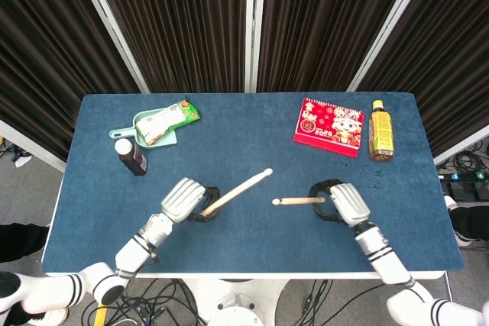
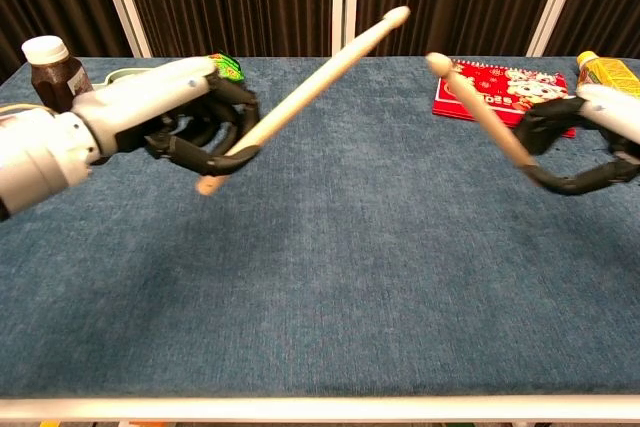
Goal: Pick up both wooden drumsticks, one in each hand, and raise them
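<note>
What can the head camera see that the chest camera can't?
Only the head view shows the whole pale green scoop-shaped tray and both arms down to the table's near edge. Only the chest view shows that both wooden drumsticks are tilted up off the blue table. Both show the left hand holding the left drumstick and the right hand holding the right drumstick.

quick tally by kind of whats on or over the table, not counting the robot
drumsticks: 2, left drumstick and right drumstick, both held up
bottles: 2, dark bottle and tea bottle
snack packets: 1, green packet
trays: 1, pale green tray
calendars: 1, red calendar
total: 7
</note>
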Controlling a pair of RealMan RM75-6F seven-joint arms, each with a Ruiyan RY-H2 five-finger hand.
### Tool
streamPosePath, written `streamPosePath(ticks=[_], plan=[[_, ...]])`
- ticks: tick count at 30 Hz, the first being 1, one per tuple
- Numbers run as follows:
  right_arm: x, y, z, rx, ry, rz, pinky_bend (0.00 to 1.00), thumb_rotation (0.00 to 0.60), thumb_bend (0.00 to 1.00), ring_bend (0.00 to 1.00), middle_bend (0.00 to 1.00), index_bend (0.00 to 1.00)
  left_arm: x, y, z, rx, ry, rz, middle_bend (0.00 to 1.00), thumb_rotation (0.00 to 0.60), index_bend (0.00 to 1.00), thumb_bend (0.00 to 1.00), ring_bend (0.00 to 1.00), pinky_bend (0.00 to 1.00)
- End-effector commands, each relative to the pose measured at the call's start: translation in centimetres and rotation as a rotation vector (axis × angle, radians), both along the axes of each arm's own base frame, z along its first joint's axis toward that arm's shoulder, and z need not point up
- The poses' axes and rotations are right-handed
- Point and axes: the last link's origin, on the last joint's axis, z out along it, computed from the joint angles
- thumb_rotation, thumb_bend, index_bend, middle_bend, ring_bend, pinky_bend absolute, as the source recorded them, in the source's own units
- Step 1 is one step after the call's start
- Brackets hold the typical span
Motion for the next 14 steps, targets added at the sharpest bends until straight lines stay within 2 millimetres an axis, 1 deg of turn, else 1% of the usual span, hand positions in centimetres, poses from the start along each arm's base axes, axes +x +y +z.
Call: streamPosePath(ticks=[1,5,9,14], plan=[[2.0,-0.1,-1.2,0.025,-0.065,0.023,0.34,0.6,0.68,0.37,0.59,0.67,1.2,0.0,-0.8,-0.013,-0.03,-0.046,0.72,0.509,0.64,0.49,0.79,0.85],[3.8,-0.1,-2.4,0.046,-0.093,0.046,0.34,0.6,0.68,0.37,0.59,0.67,2.1,0.2,-1.4,-0.025,-0.048,-0.07,0.72,0.508,0.64,0.49,0.79,0.85],[5.2,-0.3,-3.3,0.061,-0.103,0.056,0.34,0.6,0.68,0.38,0.59,0.67,2.8,0.5,-1.8,-0.029,-0.066,-0.08,0.72,0.507,0.64,0.49,0.79,0.85],[6.0,-0.4,-3.6,0.065,-0.109,0.07,0.34,0.6,0.68,0.38,0.59,0.68,3.2,0.7,-2.1,-0.035,-0.076,-0.084,0.72,0.507,0.64,0.49,0.79,0.85]])
